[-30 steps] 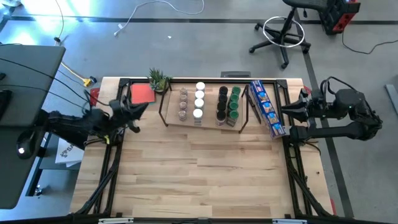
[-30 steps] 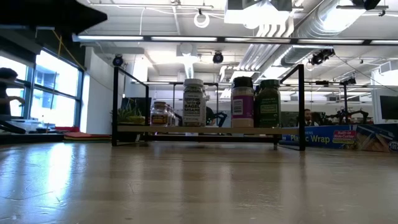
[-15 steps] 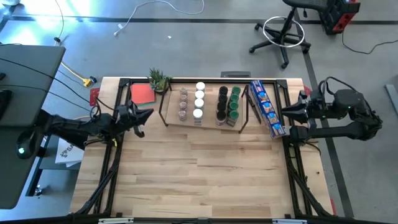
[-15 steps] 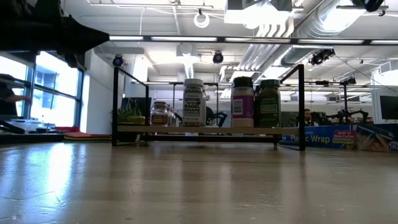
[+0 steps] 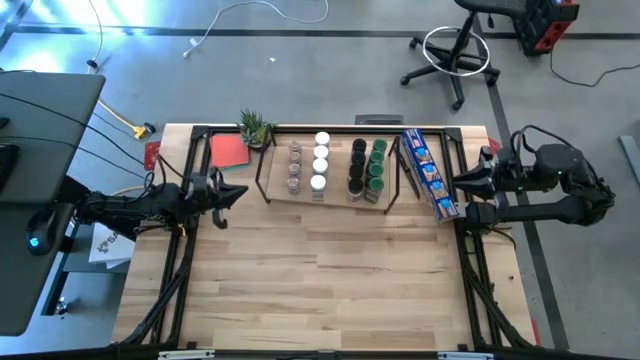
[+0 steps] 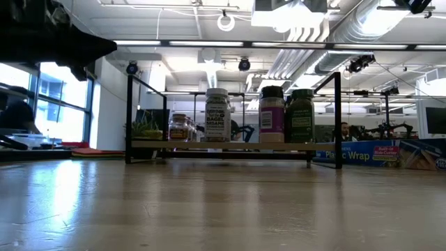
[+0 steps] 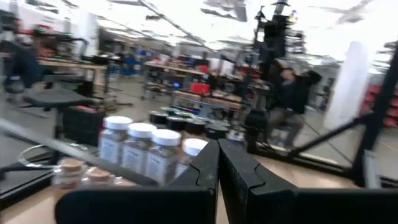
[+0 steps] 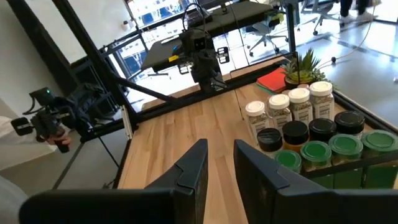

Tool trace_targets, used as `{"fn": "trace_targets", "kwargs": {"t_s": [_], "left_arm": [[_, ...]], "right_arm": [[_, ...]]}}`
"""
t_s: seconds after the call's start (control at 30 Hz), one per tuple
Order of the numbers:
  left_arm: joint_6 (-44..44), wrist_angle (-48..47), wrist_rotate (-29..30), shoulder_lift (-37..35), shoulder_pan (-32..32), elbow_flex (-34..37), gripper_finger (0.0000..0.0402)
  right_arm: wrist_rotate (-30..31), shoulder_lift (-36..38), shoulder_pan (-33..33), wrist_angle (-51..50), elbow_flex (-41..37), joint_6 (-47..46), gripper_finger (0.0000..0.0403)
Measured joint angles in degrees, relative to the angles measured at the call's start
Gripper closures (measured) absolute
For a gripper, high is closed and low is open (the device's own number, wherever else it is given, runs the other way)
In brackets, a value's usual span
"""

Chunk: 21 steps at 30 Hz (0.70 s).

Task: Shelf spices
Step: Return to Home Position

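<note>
At the edges of the light wooden surface [image 5: 320, 270], both arms stretch level: left hand [image 5: 240, 189] shut, right hand [image 5: 458, 180] slightly parted, both empty.

White-, black- and green-lidded spices [image 8: 296, 132] beyond the right tool [image 8: 219, 148] (jaws a little apart)

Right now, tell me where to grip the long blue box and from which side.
Grip the long blue box across its narrow width, near mid-length, coming straight down from above. It lies flat on the table, one long side close to the shelf, so a sideways approach looks cramped. The right gripper, open beside it, seems best placed.
</note>
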<state>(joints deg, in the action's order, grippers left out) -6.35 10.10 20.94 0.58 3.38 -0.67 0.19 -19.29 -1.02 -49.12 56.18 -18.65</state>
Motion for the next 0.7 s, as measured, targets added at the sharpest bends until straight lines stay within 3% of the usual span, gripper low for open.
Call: {"fn": "trace_targets", "kwargs": {"t_s": [0.2, 0.7], "left_arm": [[2.80, -4.28, -6.96, 0.27, 0.00, 0.00, 0.0399], [3.04, -7.48, -6.94, 1.38, 0.02, -0.02, 0.0399]], "right_arm": [[-0.02, 0.00, 0.00, 0.02, -0.02, 3.15, 0.0332], [-0.02, -0.14, 0.00, 1.80, -0.04, 13.40, 0.0332]]}}
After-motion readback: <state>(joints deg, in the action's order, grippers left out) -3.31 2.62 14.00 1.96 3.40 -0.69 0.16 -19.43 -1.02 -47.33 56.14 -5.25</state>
